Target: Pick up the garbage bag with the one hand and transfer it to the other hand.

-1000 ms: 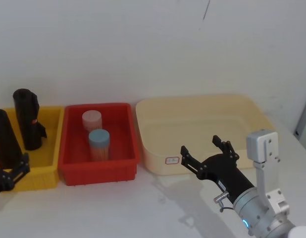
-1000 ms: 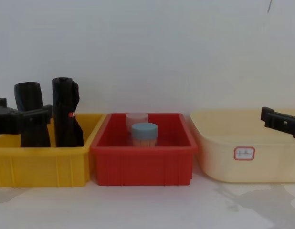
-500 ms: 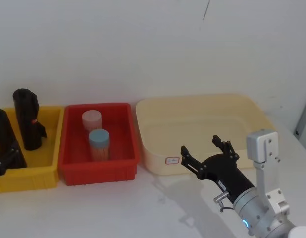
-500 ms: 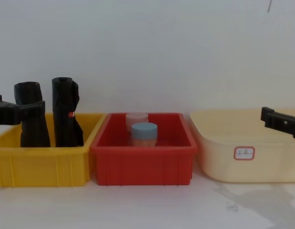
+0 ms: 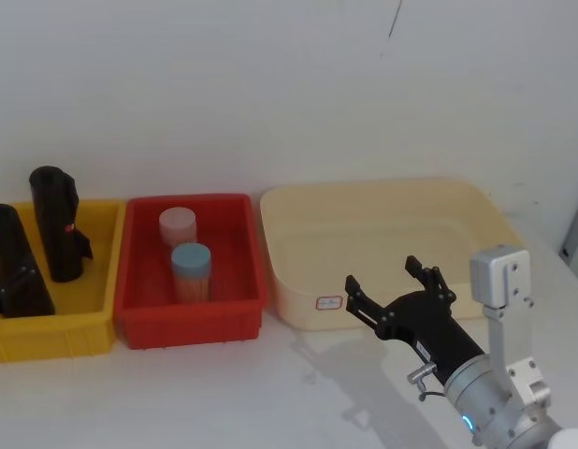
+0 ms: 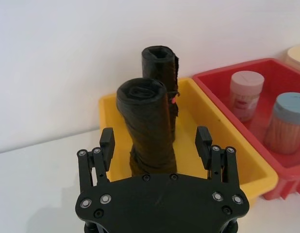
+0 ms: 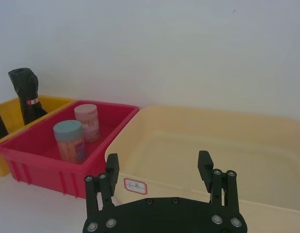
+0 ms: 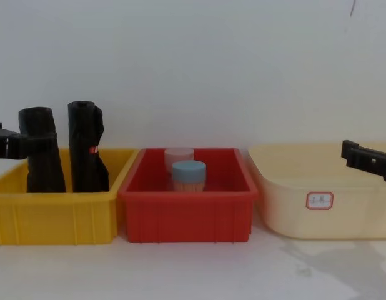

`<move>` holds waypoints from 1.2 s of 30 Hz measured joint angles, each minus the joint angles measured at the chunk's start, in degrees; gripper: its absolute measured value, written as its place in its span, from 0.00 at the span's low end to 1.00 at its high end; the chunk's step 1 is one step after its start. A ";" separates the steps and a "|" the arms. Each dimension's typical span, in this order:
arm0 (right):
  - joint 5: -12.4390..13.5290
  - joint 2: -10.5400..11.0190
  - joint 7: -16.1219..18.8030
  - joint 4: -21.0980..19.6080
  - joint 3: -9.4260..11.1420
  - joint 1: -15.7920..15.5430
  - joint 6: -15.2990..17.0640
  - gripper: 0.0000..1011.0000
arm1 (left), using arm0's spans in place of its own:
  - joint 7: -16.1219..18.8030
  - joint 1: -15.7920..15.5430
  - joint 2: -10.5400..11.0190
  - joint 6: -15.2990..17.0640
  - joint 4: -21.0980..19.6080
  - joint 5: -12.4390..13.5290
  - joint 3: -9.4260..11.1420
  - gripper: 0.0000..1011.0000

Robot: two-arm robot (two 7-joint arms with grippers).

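Nearest the robot, at about five o'clock of the head view, the right gripper (image 5: 382, 272) is held above the table just short of the cream bin (image 5: 373, 190). Its jaws are spread wide and empty.

Over at nine o'clock, the left gripper (image 6: 155, 141) is presented at the yellow bin (image 5: 55, 335), jaws likewise wide. One finger is seen to each side of the garbage bag (image 5: 16, 267). No contact with the plastic is seen, and it cannot be told whether the bag is already between the fingers or just beyond them. The bag is found upright on the bin's nine o'clock side.

At one o'clock from it, farther back and apart, a second black roll (image 5: 57, 224) with a small red mark is noted; it is not the one to be taken.

The bag is judged light, being rolled film, and soft enough to be dented under pressure. It is also glossy, so slip is to be expected. A firm hold across the middle to lower body is advised. The upper end should be left free to be received by the right gripper.
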 joint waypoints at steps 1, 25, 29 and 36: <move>0.00 0.00 0.00 0.00 0.00 0.00 0.00 0.99 | 0.06 -0.23 -0.04 0.09 0.20 0.10 0.01 0.99; 0.00 0.00 0.00 0.00 0.00 0.00 0.00 0.99 | -1.43 -5.59 -2.48 0.58 7.24 1.11 0.10 0.99; 0.00 0.00 0.00 0.00 0.00 0.00 0.00 0.99 | -2.26 -6.68 -3.06 0.10 8.88 1.17 0.46 0.99; 0.00 0.00 0.00 0.00 0.00 0.00 0.00 0.99 | -2.83 -7.73 -3.61 -0.27 10.36 1.79 0.82 0.93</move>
